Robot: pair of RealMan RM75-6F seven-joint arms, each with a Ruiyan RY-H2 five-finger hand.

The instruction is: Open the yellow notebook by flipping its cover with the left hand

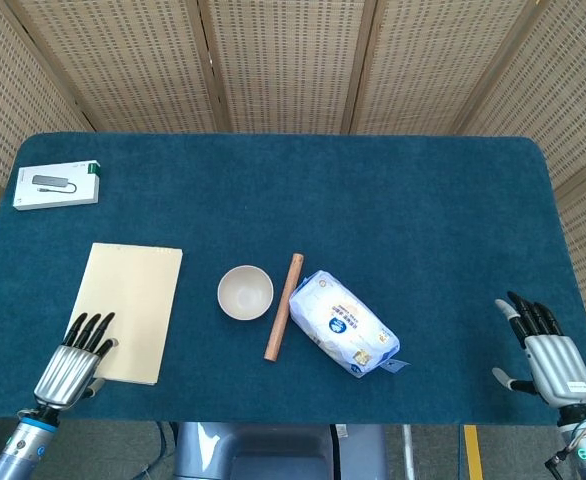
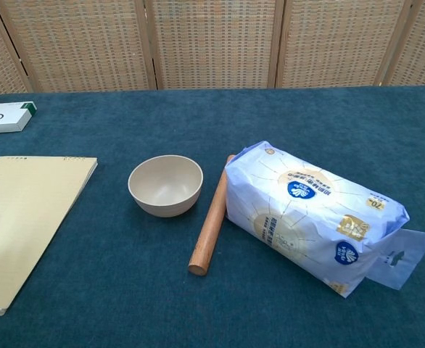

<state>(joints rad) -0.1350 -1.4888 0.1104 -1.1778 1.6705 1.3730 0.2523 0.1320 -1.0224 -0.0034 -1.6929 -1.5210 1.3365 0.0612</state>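
The yellow notebook (image 1: 130,311) lies flat at the table's front left, its spiral edge facing away from me; the chest view shows the notebook (image 2: 25,214) at the left border. My left hand (image 1: 73,362) sits at the notebook's near left corner, fingers stretched forward with the fingertips (image 1: 95,325) lying on the cover. It grips nothing that I can see. My right hand (image 1: 548,355) hovers at the table's front right edge, fingers spread and empty. Neither hand shows in the chest view.
A beige bowl (image 1: 245,292), a wooden rolling pin (image 1: 283,306) and a blue-white bag (image 1: 344,323) lie in the middle of the table. A white box (image 1: 57,185) sits at the back left. The table's front edge runs just behind both hands.
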